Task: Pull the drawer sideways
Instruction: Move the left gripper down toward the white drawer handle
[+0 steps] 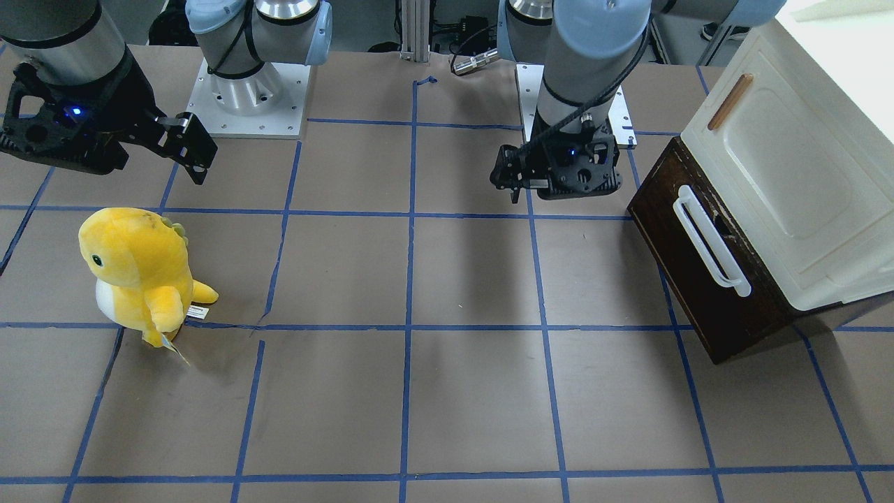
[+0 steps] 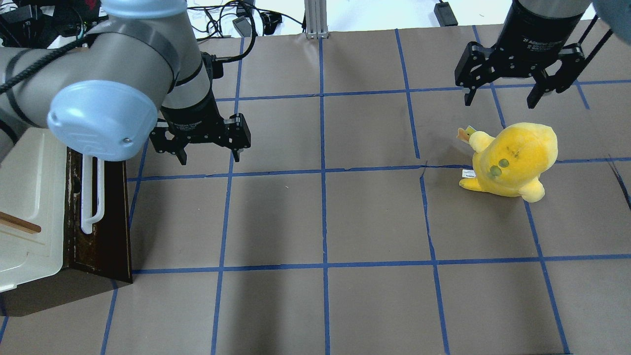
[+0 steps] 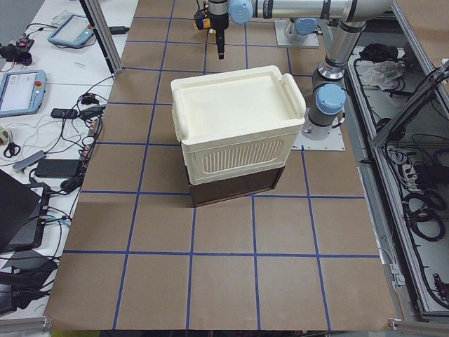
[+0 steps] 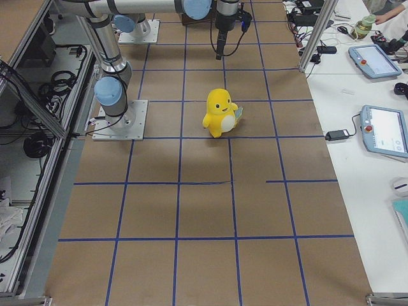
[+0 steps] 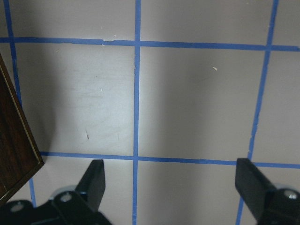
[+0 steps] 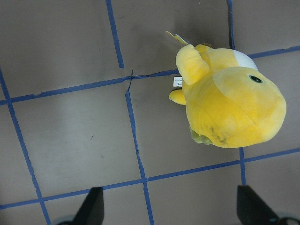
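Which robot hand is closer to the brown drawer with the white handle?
Left. The left gripper hovers open just beside the drawer front, not touching it; the right gripper hangs far across the table, by the yellow plush toy.

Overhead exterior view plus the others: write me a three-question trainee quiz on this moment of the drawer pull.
1. True or false: the left gripper hangs clear of the white handle on the drawer, holding nothing.
2. Multiple choice: what stands nearest the right gripper? A) yellow plush toy B) the drawer C) a cup
3. Fill in: the fingers of both grippers are ____ (open or shut).

Key: 1 true; 2 A; 3 open.
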Motion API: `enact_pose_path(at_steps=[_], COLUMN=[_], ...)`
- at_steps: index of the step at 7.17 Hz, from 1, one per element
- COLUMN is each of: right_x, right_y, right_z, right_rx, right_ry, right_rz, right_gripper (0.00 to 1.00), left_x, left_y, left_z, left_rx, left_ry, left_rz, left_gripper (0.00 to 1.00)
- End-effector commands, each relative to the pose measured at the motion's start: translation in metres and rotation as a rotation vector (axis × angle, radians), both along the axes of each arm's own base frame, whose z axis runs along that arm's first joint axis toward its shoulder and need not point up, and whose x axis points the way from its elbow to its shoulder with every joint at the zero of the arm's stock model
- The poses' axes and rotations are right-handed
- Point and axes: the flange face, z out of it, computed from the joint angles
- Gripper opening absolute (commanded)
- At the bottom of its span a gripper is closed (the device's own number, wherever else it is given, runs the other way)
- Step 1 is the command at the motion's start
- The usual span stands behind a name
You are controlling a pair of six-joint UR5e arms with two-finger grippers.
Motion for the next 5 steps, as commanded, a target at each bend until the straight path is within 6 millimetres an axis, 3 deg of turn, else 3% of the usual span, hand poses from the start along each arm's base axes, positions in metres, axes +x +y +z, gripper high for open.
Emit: enact_pose_path(at_steps=[1,3,5], right_x=[0.0,-0.001,0.0], right_y=[0.0,0.0,0.0], right_z=[0.0,0.0,0.0], right_rx=[0.0,0.0,0.0], right_ry=[0.0,0.0,0.0], right_rz=[0.0,-0.001,0.0], right_gripper=[1.0,1.0,1.0], left_x=[0.009,0.011,0.028], left_y=[0.009,0.022,0.038], left_z=[-0.072,-0.119,-0.156], left_rx=[0.106,0.147,0.203], left_ry=[-0.228,-0.455,-0.759], left_rz=[0.011,-0.007,-0.095], left_gripper=[1.0,1.0,1.0])
